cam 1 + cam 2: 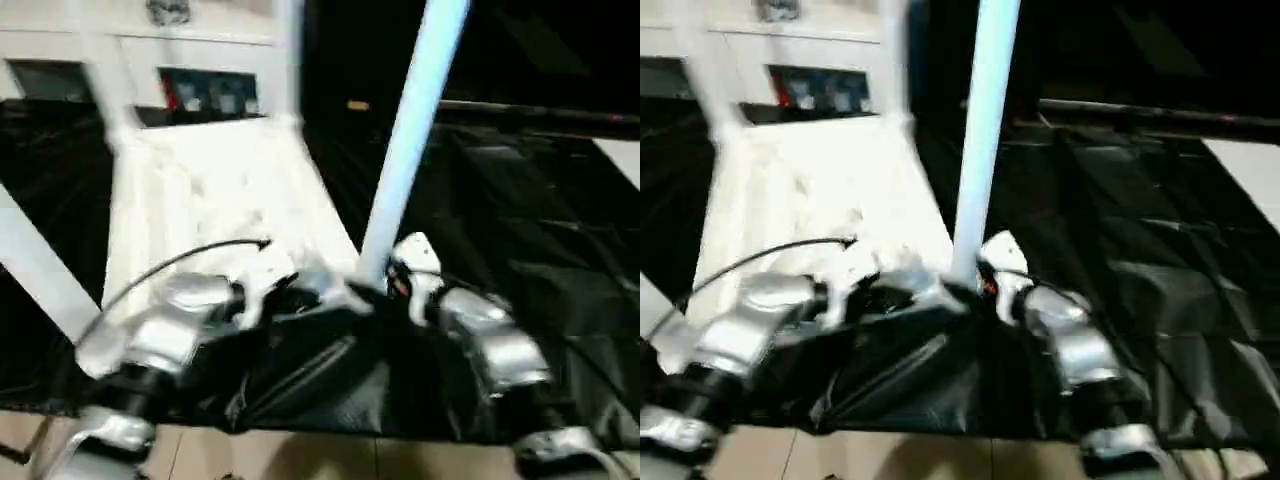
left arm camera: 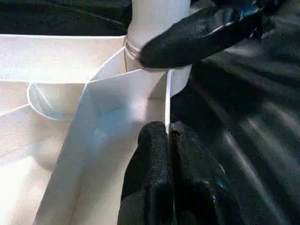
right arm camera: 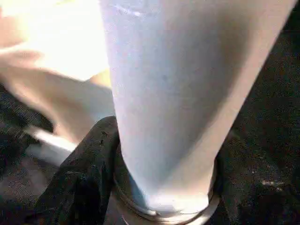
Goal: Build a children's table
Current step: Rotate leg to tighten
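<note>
Tool, left [image 2: 168, 140]: clenched on the tabletop's [image 1: 215, 190] rim, pinning it down on the black sheet [image 1: 520, 250].
Tool, right [image 3: 159, 178]: fingers around the leg [image 1: 410, 140] base, steadying it upright.
Leg: standing in the near corner socket [image 2: 154, 79].

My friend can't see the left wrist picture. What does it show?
The left gripper is shut on the thin rim of the white table top. Just beyond, a black finger of the right gripper presses a white leg standing in the corner socket.
</note>
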{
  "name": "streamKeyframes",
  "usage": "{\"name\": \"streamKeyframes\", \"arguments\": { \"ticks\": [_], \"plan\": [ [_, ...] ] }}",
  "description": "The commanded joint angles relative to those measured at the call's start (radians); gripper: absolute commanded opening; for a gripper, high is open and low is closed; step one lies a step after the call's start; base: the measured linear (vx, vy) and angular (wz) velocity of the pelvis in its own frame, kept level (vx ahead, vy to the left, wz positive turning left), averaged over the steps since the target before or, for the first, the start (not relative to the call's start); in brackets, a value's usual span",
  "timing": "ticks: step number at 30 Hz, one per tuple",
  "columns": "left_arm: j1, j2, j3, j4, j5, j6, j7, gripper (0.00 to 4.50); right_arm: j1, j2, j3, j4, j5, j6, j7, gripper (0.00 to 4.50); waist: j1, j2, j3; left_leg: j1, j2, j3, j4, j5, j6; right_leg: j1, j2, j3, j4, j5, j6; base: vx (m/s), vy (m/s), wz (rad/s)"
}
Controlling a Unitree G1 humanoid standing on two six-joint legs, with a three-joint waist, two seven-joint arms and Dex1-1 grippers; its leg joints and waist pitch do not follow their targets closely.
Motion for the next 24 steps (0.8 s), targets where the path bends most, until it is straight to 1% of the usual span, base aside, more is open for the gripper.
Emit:
{"name": "streamKeyframes", "arguments": {
  "ticks": [1,3,4,5,6,8,10,11,12,13,14,15,16,17,18,19,20,21,22,23,24],
  "plan": [
    [0.000,-0.071,-0.022,-0.081,-0.015,0.028,0.056,0.00,0.002,0.072,0.061,0.030,-0.032,0.008,-0.053,2.64,0.000,0.008,-0.050,0.006,0.016,-0.003,-0.078,-0.315,-0.028,0.038,-0.047,0.032,-0.088,-0.330,-0.166,0.000,0.000,0.00],
    [0.015,-0.107,-0.031,-0.101,-0.006,0.039,0.099,0.00,-0.003,0.108,0.065,0.030,-0.038,0.031,-0.086,2.64,-0.004,0.005,-0.051,0.004,0.015,-0.003,-0.077,-0.307,-0.019,0.039,-0.045,0.031,-0.088,-0.320,-0.167,0.000,0.000,0.00],
    [0.024,-0.124,-0.039,-0.111,-0.005,0.041,0.111,0.00,-0.003,0.124,0.069,0.028,-0.035,0.035,-0.083,2.64,-0.004,0.005,-0.052,0.005,0.015,-0.003,-0.076,-0.301,-0.016,0.038,-0.045,0.031,-0.088,-0.314,-0.165,0.000,0.000,0.00],
    [0.029,-0.130,-0.045,-0.117,-0.005,0.042,0.113,0.00,-0.003,0.131,0.071,0.026,-0.032,0.033,-0.075,2.64,-0.005,0.005,-0.053,0.004,0.015,-0.001,-0.075,-0.288,-0.010,0.039,-0.044,0.033,-0.086,-0.288,-0.169,0.000,0.000,0.00],
    [0.038,-0.139,-0.061,-0.124,-0.001,0.039,0.117,0.00,-0.002,0.142,0.077,0.023,-0.029,0.020,-0.065,2.99,-0.004,0.004,-0.054,0.001,0.015,-0.001,-0.075,-0.276,-0.003,0.041,-0.043,0.032,-0.084,-0.267,-0.171,0.000,0.000,0.00],
    [0.039,-0.141,-0.071,-0.123,0.004,0.034,0.118,0.00,-0.004,0.146,0.077,0.021,-0.024,0.019,-0.065,3.34,-0.004,-0.002,-0.054,-0.001,0.014,0.001,-0.073,-0.257,0.008,0.041,-0.043,0.032,-0.084,-0.261,-0.167,0.000,0.000,0.00],
    [0.036,-0.139,-0.066,-0.120,0.005,0.038,0.129,0.00,-0.005,0.148,0.066,0.013,0.003,0.035,-0.057,3.43,-0.002,0.001,-0.054,0.001,0.014,0.001,-0.073,-0.248,0.010,0.040,-0.043,0.033,-0.083,-0.248,-0.170,0.000,0.000,0.00],
    [0.036,-0.139,-0.066,-0.120,0.005,0.038,0.129,0.00,-0.005,0.148,0.066,0.013,0.003,0.035,-0.057,3.52,-0.002,0.002,-0.054,0.001,0.015,0.001,-0.073,-0.248,0.011,0.040,-0.043,0.033,-0.082,-0.245,-0.172,0.000,0.000,0.00],
    [0.034,-0.129,-0.060,-0.122,0.008,0.041,0.129,0.00,-0.003,0.131,0.067,0.004,0.002,0.034,-0.045,3.72,-0.001,0.015,-0.053,0.003,0.014,0.000,-0.075,-0.263,0.005,0.038,-0.043,0.033,-0.084,-0.250,-0.173,0.000,0.000,0.00],
    [0.034,-0.129,-0.060,-0.122,0.008,0.041,0.129,0.00,-0.003,0.131,0.067,0.004,0.002,0.034,-0.045,3.72,-0.004,0.010,-0.052,0.003,0.014,0.001,-0.075,-0.271,0.004,0.038,-0.042,0.033,-0.086,-0.252,-0.172,0.000,0.000,0.00],
    [0.034,-0.126,-0.057,-0.124,0.011,0.043,0.131,0.00,-0.001,0.122,0.070,-0.001,-0.007,0.030,-0.035,3.81,-0.003,0.009,-0.052,0.003,0.014,0.001,-0.075,-0.276,0.003,0.038,-0.042,0.033,-0.085,-0.255,-0.172,0.000,0.000,0.00],
    [0.033,-0.120,-0.055,-0.124,0.010,0.044,0.122,0.00,0.006,0.098,0.076,-0.016,-0.018,0.022,-0.014,3.90,-0.002,0.017,-0.052,0.004,0.014,-0.001,-0.076,-0.285,-0.001,0.038,-0.043,0.033,-0.085,-0.258,-0.173,0.000,0.000,0.00],
    [0.031,-0.114,-0.053,-0.121,0.010,0.041,0.116,0.00,0.015,0.075,0.077,-0.035,-0.018,0.013,0.012,3.90,-0.003,0.014,-0.052,0.004,0.014,0.000,-0.076,-0.289,-0.002,0.039,-0.042,0.033,-0.087,-0.259,-0.172,0.000,0.000,0.00],
    [0.030,-0.111,-0.051,-0.119,0.010,0.039,0.111,0.00,0.021,0.059,0.079,-0.048,-0.017,0.007,0.030,3.90,0.001,0.012,-0.054,0.007,0.015,0.001,-0.073,-0.287,0.004,0.040,-0.042,0.033,-0.086,-0.239,-0.174,0.000,0.000,0.00],
    [0.028,-0.103,-0.047,-0.114,0.009,0.033,0.099,0.00,0.036,0.022,0.077,-0.076,-0.012,-0.006,0.072,3.90,0.001,0.012,-0.054,0.007,0.015,0.002,-0.072,-0.281,0.007,0.039,-0.041,0.034,-0.085,-0.224,-0.180,0.000,0.000,0.00],
    [0.021,-0.090,-0.044,-0.102,0.007,0.021,0.082,0.00,0.054,-0.026,0.063,-0.111,0.009,-0.015,0.127,3.90,0.003,0.013,-0.054,0.003,0.015,0.001,-0.072,-0.266,0.013,0.045,-0.040,0.033,-0.083,-0.197,-0.183,0.000,0.000,0.00],
    [0.012,-0.072,-0.042,-0.084,0.003,-0.002,0.054,0.00,0.077,-0.081,0.045,-0.152,0.043,-0.016,0.197,3.90,0.010,0.015,-0.057,0.008,0.017,0.004,-0.068,-0.252,0.025,0.044,-0.040,0.034,-0.081,-0.155,-0.190,0.000,0.000,0.00],
    [0.009,-0.064,-0.040,-0.077,0.000,-0.008,0.043,0.00,0.087,-0.107,0.038,-0.167,0.053,-0.019,0.225,3.90,0.012,0.013,-0.057,0.007,0.015,0.005,-0.065,-0.242,0.034,0.046,-0.038,0.034,-0.079,-0.137,-0.195,0.000,0.000,0.00],
    [0.005,-0.054,-0.039,-0.069,-0.001,-0.017,0.031,0.00,0.099,-0.135,0.029,-0.183,0.065,-0.018,0.255,3.90,0.016,0.025,-0.059,0.006,0.015,0.004,-0.064,-0.228,0.038,0.048,-0.040,0.035,-0.074,-0.114,-0.203,0.000,0.000,0.00],
    [-0.001,-0.036,-0.039,-0.054,-0.003,-0.038,0.008,0.00,0.118,-0.186,0.012,-0.211,0.087,-0.004,0.307,3.90,0.021,0.016,-0.058,0.003,0.013,0.005,-0.063,-0.211,0.053,0.052,-0.038,0.033,-0.074,-0.088,-0.209,0.000,0.000,0.00],
    [-0.004,-0.030,-0.040,-0.048,-0.003,-0.046,-0.001,0.00,0.124,-0.203,0.005,-0.221,0.095,0.004,0.325,3.90,0.024,0.014,-0.058,0.000,0.012,0.006,-0.060,-0.193,0.065,0.055,-0.039,0.033,-0.071,-0.074,-0.214,0.000,0.000,0.00]
  ]
}}
